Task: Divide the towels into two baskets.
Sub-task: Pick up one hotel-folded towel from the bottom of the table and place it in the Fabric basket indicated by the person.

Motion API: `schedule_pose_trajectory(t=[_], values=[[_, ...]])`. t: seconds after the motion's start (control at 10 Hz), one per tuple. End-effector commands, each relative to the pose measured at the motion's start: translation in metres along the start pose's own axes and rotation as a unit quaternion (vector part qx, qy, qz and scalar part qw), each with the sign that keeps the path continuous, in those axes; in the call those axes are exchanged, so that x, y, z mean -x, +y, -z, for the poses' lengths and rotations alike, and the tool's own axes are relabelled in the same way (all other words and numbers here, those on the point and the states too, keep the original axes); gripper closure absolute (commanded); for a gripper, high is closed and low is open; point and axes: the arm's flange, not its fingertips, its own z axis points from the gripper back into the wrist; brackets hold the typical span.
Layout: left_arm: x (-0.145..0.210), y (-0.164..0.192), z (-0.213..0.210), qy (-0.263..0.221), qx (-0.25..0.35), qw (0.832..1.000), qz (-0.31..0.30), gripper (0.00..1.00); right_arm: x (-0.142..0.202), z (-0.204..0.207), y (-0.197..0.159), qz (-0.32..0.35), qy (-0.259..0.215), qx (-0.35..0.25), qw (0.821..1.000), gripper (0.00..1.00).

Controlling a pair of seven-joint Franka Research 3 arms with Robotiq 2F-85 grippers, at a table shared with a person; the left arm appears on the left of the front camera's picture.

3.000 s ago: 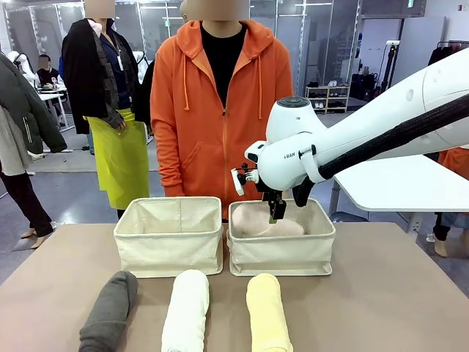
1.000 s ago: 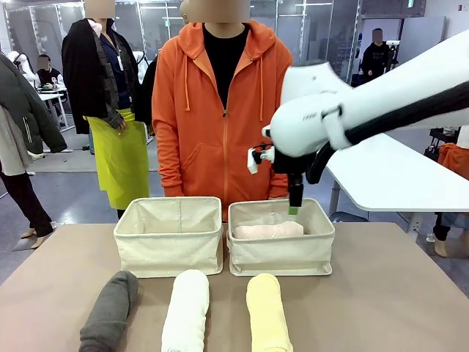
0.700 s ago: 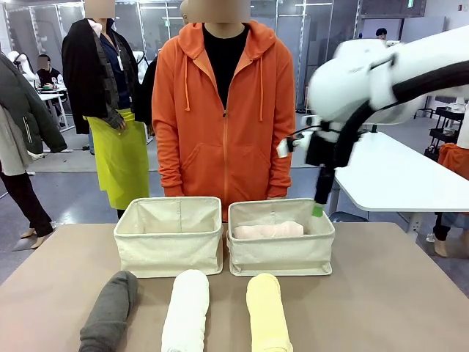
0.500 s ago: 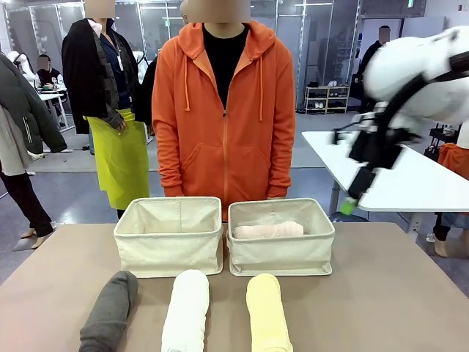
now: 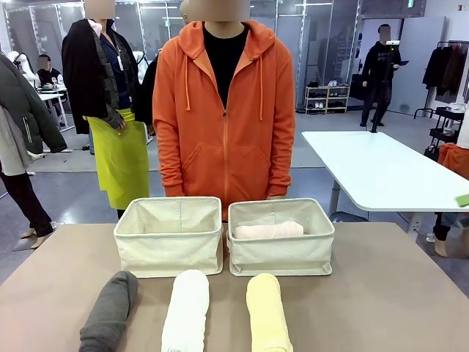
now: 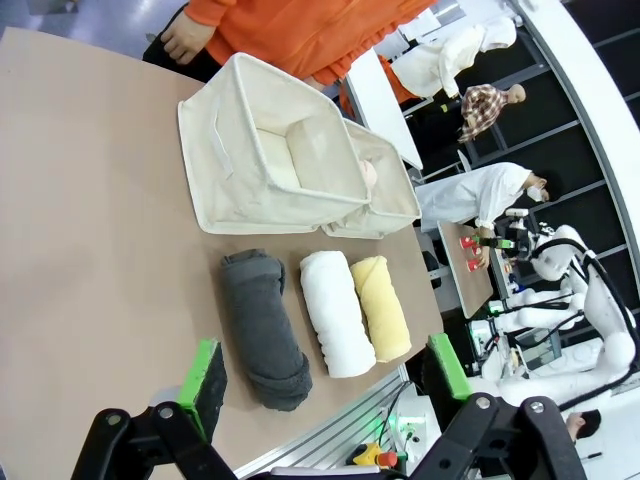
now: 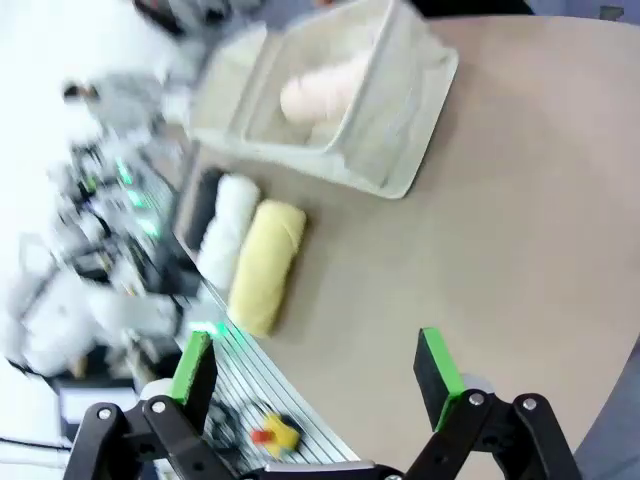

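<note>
**Towel sorting, about one quarter done.** My left claw [image 6: 325, 368] and my right claw [image 7: 315, 365] both hang above the bench [image 5: 381, 293]. Their jaws are spread wide and nothing sits between the green pads.

*Done:* the pale pink towel [image 5: 269, 230] lies on its side in the right basket [image 5: 282, 255], well ahead of my right claw.

*Left:* the left basket [image 5: 168, 253] shows only bare lining. Three rolls lie side by side on the bench between my claws and the baskets. The dark grey towel [image 5: 110, 312] is just beyond my left claw. The white towel [image 5: 185, 312] is beside it, and the pale yellow towel [image 5: 267, 312] is nearest my right claw. I judge that an even split needs two rolls in the left basket and one more in the right.

*Materials:* the towels are soft, nubbly terry rolled into thick cylinders. The baskets are rectangular cream canvas with slack walls and rolled rims. The bench is flat, matte tan.
</note>
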Motion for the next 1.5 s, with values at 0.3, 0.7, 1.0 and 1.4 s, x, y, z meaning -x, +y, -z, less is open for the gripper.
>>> schedule_pose_trajectory(t=[0.3, 0.7, 1.0, 1.4], values=[[-0.001, 0.001, -0.003, -0.007, 0.013, 1.000, 0.011, 0.00, 0.074, -0.029, -0.058, 0.087, -0.136, -0.110, 0.981, 0.00], [-0.001, 0.001, -0.003, -0.007, 0.013, 1.000, 0.011, 0.00, 0.066, -0.044, -0.045, 0.088, -0.127, -0.085, 0.984, 0.00], [-0.001, 0.001, -0.003, -0.007, 0.013, 1.000, 0.011, 0.00, 0.066, -0.044, -0.045, 0.088, -0.127, -0.085, 0.984, 0.00], [-0.001, 0.001, -0.003, -0.007, 0.013, 1.000, 0.011, 0.00, 0.066, -0.044, -0.045, 0.088, -0.127, -0.085, 0.984, 0.00]])
